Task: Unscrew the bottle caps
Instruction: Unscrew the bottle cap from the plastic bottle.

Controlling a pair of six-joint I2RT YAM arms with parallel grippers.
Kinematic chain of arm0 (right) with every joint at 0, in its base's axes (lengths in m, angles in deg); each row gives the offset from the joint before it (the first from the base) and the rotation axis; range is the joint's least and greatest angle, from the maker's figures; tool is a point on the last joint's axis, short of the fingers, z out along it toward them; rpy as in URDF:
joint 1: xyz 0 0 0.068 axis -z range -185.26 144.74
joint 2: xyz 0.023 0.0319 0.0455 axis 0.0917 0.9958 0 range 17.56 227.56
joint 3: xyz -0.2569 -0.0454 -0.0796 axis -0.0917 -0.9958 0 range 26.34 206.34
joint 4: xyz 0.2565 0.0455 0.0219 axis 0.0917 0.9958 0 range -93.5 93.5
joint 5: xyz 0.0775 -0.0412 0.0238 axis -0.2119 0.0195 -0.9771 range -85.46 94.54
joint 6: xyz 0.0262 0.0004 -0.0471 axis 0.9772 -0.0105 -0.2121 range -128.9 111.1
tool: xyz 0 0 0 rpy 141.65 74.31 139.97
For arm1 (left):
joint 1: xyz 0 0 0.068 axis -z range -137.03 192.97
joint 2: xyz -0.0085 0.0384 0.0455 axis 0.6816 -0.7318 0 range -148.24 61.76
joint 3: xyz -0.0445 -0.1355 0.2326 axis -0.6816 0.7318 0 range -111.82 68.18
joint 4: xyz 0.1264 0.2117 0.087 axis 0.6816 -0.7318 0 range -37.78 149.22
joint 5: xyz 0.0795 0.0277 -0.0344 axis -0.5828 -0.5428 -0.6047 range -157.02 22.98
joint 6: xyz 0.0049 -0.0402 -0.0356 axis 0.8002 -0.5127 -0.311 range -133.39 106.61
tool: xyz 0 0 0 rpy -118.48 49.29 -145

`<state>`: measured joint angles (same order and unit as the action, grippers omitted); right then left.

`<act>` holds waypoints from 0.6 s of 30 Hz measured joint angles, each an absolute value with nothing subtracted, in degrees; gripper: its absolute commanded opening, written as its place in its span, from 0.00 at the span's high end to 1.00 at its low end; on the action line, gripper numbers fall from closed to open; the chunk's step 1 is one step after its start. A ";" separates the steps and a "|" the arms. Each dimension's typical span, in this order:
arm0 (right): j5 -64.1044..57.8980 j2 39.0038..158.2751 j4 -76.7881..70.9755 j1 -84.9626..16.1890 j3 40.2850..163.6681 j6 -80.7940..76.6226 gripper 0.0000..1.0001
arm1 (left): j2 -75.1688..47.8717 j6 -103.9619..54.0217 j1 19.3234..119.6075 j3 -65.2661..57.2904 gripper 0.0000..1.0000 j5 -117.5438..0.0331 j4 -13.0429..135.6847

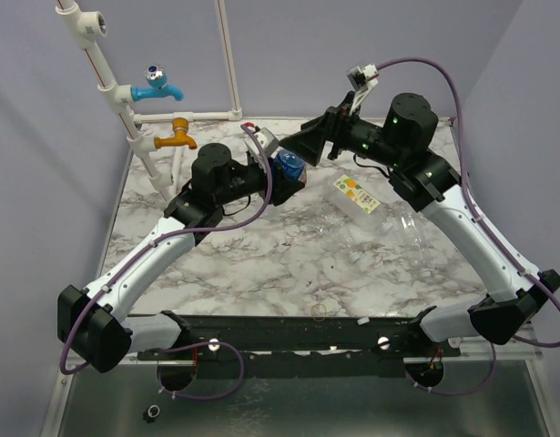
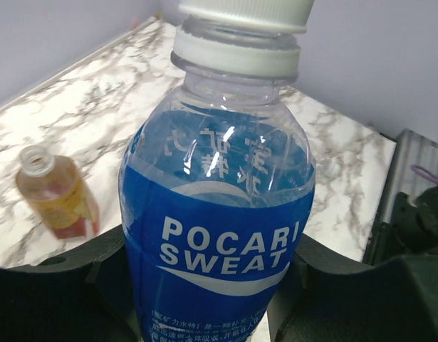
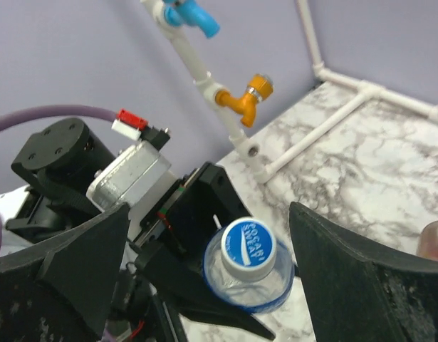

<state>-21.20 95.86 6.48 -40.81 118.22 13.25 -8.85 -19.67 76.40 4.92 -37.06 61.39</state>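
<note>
My left gripper (image 1: 278, 177) is shut on the blue-labelled Pocari Sweat bottle (image 2: 219, 235) and holds it upright above the table's far middle. The black fingers (image 2: 361, 299) press both sides of its label. Its cap (image 3: 248, 248), white with a blue top, sits on the neck and also shows in the left wrist view (image 2: 243, 11). My right gripper (image 3: 211, 228) is open just above the cap, with one finger (image 3: 368, 278) on each side and neither touching it. It also shows in the top view (image 1: 307, 146). An amber bottle (image 2: 55, 196) with a red-gold label stands behind, its neck bare.
A labelled clear bottle (image 1: 357, 194) and a plain clear one (image 1: 416, 228) lie right of centre. A white pipe frame with a blue tap (image 1: 157, 86) and an orange tap (image 1: 179, 135) stands at the far left. A thin yellowish ring (image 1: 320, 312) lies near the front edge.
</note>
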 measured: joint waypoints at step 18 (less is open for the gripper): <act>-14.03 99.38 7.42 -40.79 118.02 17.01 0.30 | -8.85 -19.08 76.09 5.62 1.00 -42.44 59.88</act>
